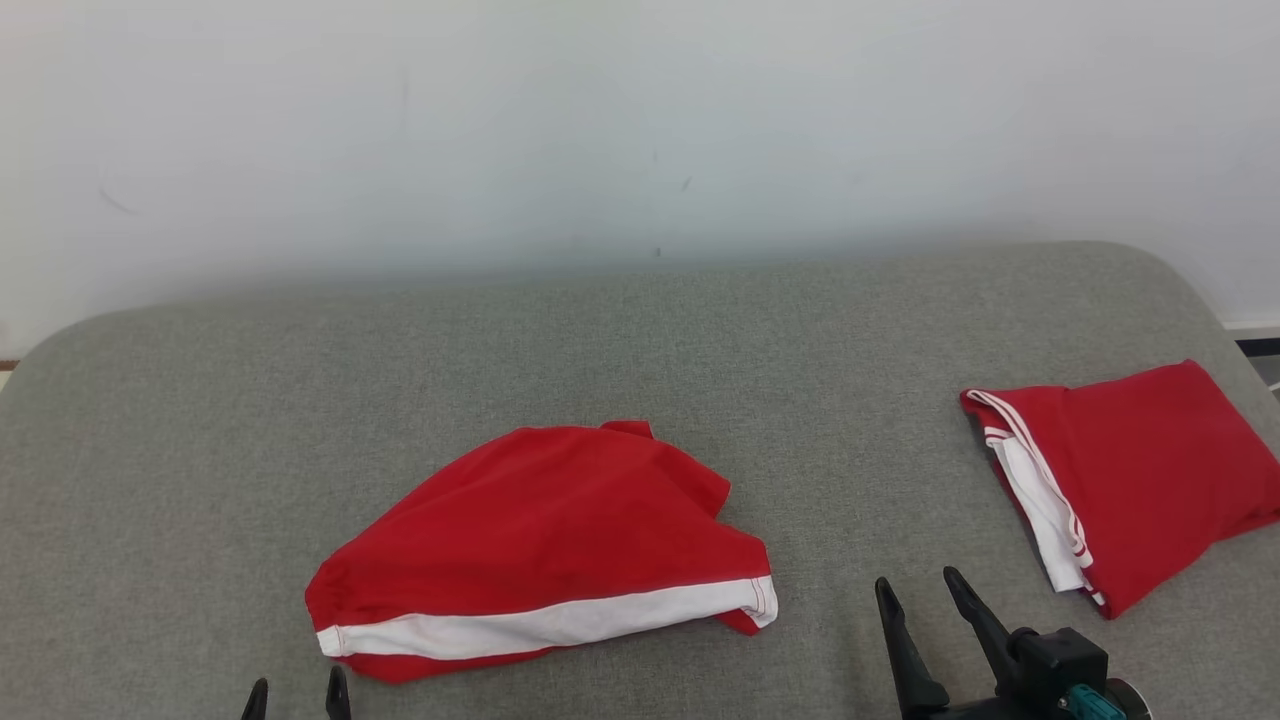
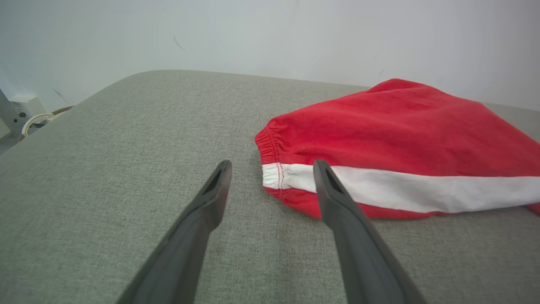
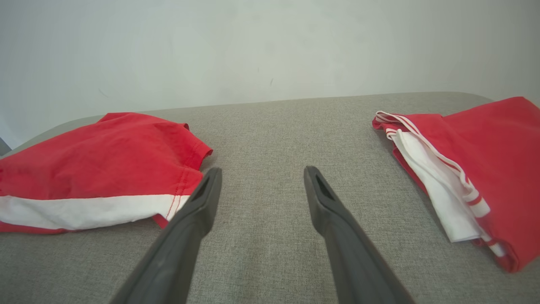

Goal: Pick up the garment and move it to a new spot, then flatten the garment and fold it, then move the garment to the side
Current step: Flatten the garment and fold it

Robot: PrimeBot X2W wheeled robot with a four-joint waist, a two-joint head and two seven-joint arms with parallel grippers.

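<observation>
Both the left gripper (image 1: 297,700) and right gripper (image 1: 915,580) hang wide and empty off the near ends of the rumpled garment (image 1: 540,520) at centre, likely poised to lift it; a folded one (image 1: 1150,470) lies right.

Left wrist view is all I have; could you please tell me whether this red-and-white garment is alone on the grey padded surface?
Observer: No, a second red fabric garment with white trim lies near the right edge of the grey padded surface.
Operator: Where is the right hand, please?
Observer: The right hand is open over bare surface between that garment and the crumpled red garment with a white band, touching neither.
</observation>
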